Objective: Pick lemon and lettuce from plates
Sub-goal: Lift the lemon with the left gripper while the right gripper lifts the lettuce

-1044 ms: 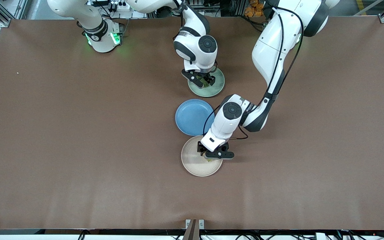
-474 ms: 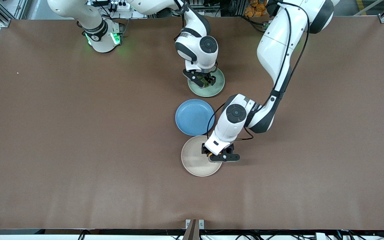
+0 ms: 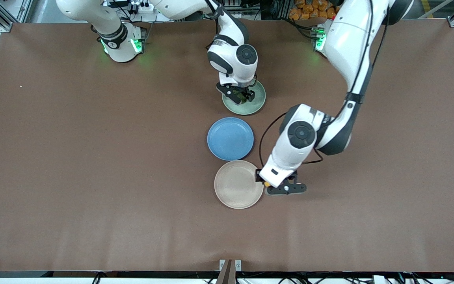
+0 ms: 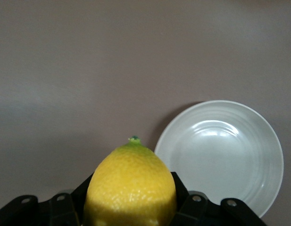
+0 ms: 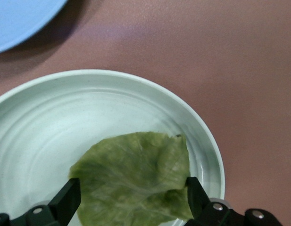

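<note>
My left gripper (image 3: 269, 184) is shut on the yellow lemon (image 3: 267, 184) and holds it just past the rim of the beige plate (image 3: 235, 185), toward the left arm's end of the table. In the left wrist view the lemon (image 4: 131, 188) fills the gripper (image 4: 131, 205), and the plate (image 4: 220, 155) lies bare beside it. My right gripper (image 3: 241, 96) is open, low over the mint green plate (image 3: 256, 103). Its fingers (image 5: 65, 200) stand on either side of the green lettuce (image 5: 136, 181) lying on that plate (image 5: 55, 117).
A blue round plate (image 3: 230, 138) lies bare between the two other plates; its edge also shows in the right wrist view (image 5: 18, 14). Brown table surface (image 3: 93, 157) stretches wide toward both ends.
My left gripper has carried the lemon off the beige plate, sideways toward the left arm's end. My right gripper has stayed over the lettuce, barely shifting.
</note>
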{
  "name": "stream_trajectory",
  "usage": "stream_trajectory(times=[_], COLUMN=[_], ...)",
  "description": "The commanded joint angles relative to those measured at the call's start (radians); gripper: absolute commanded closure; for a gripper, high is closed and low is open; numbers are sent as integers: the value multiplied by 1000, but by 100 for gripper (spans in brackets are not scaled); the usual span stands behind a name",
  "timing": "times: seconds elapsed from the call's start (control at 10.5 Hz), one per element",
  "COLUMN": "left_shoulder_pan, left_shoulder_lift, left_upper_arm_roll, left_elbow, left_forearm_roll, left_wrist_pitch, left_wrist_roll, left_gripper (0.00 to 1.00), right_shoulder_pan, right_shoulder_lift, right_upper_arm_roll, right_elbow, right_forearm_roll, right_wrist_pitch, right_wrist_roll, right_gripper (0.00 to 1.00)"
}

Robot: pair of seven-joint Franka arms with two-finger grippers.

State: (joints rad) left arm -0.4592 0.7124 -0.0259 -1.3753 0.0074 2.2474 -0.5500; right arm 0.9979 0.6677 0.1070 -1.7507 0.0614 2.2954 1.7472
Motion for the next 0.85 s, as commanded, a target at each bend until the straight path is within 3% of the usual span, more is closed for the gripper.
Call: stream_trajectory(times=[0.0, 0.09, 0.19, 0.38, 0.47, 0.76], left_shoulder_pan=[66, 92, 127, 190, 209, 261], left_shoulder_lift=[-62, -76, -85, -88, -79, -51], left_upper_arm_roll=[-3, -3, -3, -3, -3, -2], left_elbow=[-28, -30, -30, -39, -45, -56], left_forearm_roll=[6, 5, 6, 5, 5, 10], left_wrist_pitch=[-95, -132, -167, -203, -203, -203], left_wrist_roll=[95, 123, 158, 224, 234, 252], left_gripper=[62, 62, 62, 62, 62, 62], right_shoulder_pan=[11, 11, 11, 16, 24, 25], right_shoulder_lift=[6, 4, 4, 4, 4, 0], right_upper_arm_roll=[-9, -9, -10, -10, -10, -10], right_elbow=[2, 2, 2, 2, 0, 2], right_forearm_roll=[-2, -2, -3, -9, -49, -66], right_wrist_pitch=[12, 10, 10, 12, 12, 16], right_wrist_roll=[18, 18, 18, 18, 18, 21], right_gripper=[0, 0, 8, 85, 100, 100])
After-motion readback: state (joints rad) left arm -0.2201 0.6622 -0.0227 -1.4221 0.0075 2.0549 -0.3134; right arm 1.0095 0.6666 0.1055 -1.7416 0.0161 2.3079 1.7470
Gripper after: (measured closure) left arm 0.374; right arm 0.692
